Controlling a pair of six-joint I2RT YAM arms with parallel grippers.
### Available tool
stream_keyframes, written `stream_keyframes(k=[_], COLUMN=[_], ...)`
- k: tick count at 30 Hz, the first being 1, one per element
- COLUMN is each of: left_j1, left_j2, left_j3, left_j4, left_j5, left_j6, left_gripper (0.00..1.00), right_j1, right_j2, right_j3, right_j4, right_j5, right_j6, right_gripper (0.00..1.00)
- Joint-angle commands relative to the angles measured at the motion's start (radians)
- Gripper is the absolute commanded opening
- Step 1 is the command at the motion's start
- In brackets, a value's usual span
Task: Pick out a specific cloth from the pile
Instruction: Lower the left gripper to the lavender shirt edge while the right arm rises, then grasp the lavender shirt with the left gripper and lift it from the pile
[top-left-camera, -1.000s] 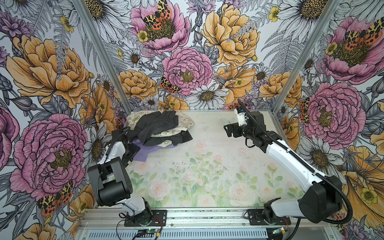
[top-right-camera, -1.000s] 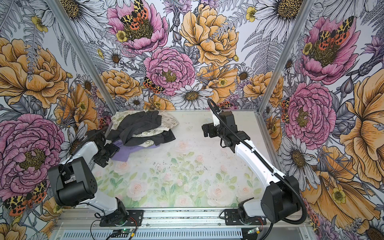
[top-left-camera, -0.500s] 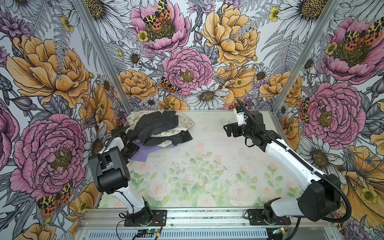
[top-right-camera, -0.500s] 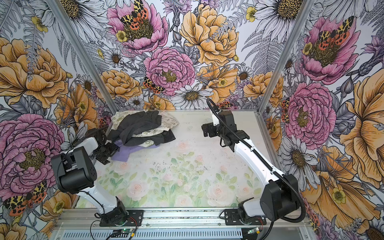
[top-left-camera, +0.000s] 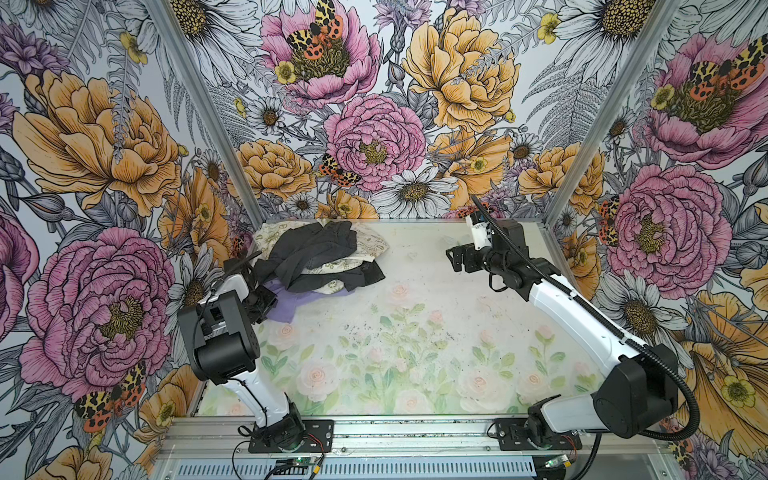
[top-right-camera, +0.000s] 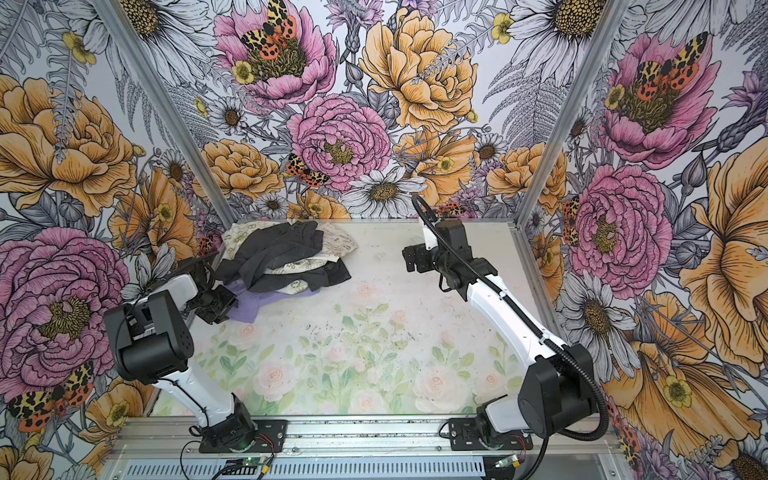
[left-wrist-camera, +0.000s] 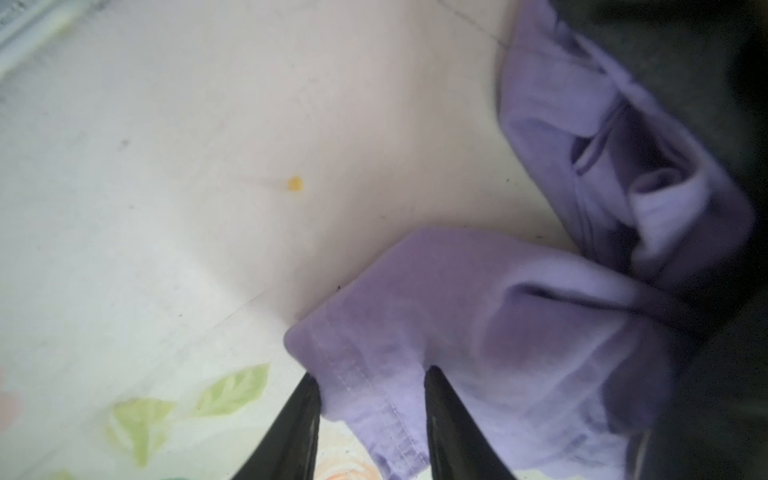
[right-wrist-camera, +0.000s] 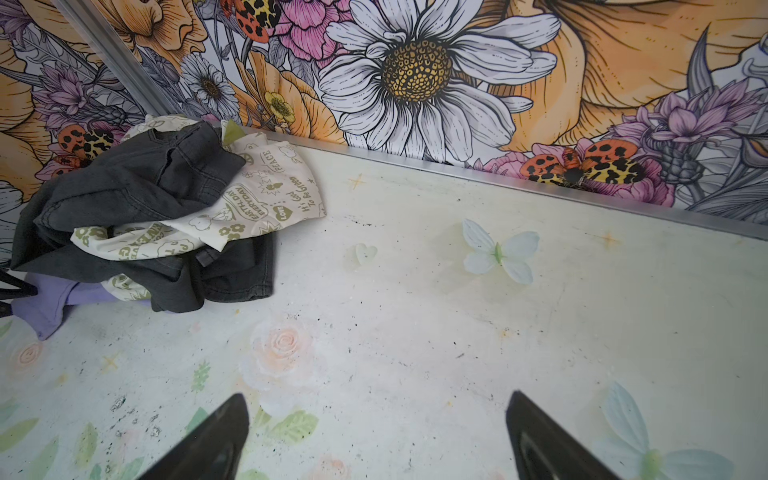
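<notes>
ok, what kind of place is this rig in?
Probably a lab test cell, not a home: floral-printed wall panels on aluminium framing, a printed tabletop, two arms bolted to a front rail, and a staged pile of garments.

Lavender cloth (top-left-camera: 286, 305) mostly buried under pile (top-left-camera: 320, 257).

left gripper (left-wrist-camera: 370, 374) now closing on cloth (left-wrist-camera: 457, 332)

Lavender cloth (top-left-camera: 286, 305): plain, no print, crumpled, mostly buried under pile; one hemmed corner (left-wrist-camera: 361, 374) sticks out flat on table at pile's front-left. Pile (top-left-camera: 320, 257): dark grey-black garments tangled w/ cream fabric, olive-green print & lettering (right-wrist-camera: 249, 199), heaped in back-left corner.
</notes>
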Motion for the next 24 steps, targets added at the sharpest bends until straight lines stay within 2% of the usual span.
stream_keyframes(k=[1, 5, 8, 24], left_j1=[0.01, 0.01, 0.01, 0.009], left_j2=[0.02, 0.012, -0.016, -0.346], left_j3=[-0.01, -0.001, 0.006, 0.002], left_j4=[0.04, 0.044, 0.045, 0.043], left_j5=[0.028, 0.036, 0.044, 0.034], left_j6=[0.006, 0.006, 0.001, -0.054], left_gripper=[0.26, 0.07, 0.0, 0.0], right_j1=[0.005, 0.004, 0.005, 0.007], right_j2=[0.006, -0.002, -0.006, 0.015], right_j3=[0.034, 0.034, 0.037, 0.107], right_j4=[0.002, -0.001, -0.002, -0.02], right_j5=[-0.013, -0.014, -0.013, -0.04], right_j6=[0.002, 0.009, 0.016, -0.014], right_gripper=[0.97, 0.96, 0.96, 0.96])
